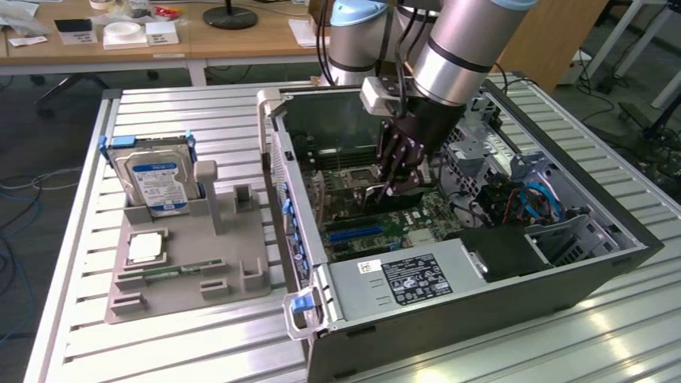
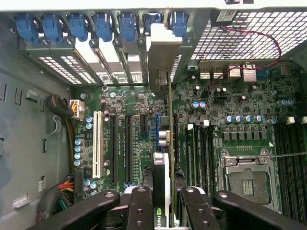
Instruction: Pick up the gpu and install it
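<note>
Fingers (image 2: pixel 139 211) of black jointed metal fill the nearest part of the wrist view, and the dark multi-link gripper (image 2: pixel 162 201) is clamped on the gpu (image 2: pixel 163 179), a thin flat card seen edge-on, its black cooler face to one side and its green board edge to the other. A pale green logo shows on the cooler between the fingers. The card's long axis runs away from the wrist camera towards the case's rear wall, and its silver sheet-metal end bracket (image 2: pixel 163 60) leads, standing among the slotted rear openings. It sits upright on edge over the blue expansion slot (image 2: pixel 157 132); whether its edge is seated in that slot cannot be told.

Beyond lies the green motherboard (image 2: pixel 225 103), studded with small blue-topped cylindrical capacitors, with a square metal processor socket (image 2: pixel 247 179) to one side. A row of blue plastic retention clips (image 2: pixel 103 24) lines the far wall.

In the exterior view the gripper (image 1: pixel 403 171) reaches down inside the open dark grey metal computer case (image 1: pixel 553 279) on the ribbed aluminium table (image 1: pixel 191 112), where a silver hard drive with blue-white label (image 1: pixel 158 182) stands in a grey plastic holder (image 1: pixel 191 275).
</note>
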Tool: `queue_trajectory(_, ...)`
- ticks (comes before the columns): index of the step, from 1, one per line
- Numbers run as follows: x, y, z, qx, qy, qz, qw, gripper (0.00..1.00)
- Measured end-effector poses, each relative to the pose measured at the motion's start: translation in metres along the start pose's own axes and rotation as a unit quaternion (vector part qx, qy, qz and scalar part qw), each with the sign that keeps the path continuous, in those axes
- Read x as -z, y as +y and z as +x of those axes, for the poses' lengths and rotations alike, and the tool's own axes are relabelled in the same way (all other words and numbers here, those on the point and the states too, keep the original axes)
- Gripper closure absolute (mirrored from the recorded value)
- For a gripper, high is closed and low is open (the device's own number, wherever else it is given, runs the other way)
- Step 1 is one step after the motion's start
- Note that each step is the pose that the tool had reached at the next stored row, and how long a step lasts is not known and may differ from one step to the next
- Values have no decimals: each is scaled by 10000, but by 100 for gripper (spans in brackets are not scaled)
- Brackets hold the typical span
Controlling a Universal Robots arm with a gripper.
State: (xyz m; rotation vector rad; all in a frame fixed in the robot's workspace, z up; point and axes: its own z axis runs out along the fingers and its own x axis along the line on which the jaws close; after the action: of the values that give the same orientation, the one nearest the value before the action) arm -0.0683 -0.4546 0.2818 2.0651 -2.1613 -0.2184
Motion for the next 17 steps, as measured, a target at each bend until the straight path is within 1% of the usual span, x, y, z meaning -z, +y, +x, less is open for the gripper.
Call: queue_trajectory(17,-31,-6,-1,0,-3,1,10000,73)
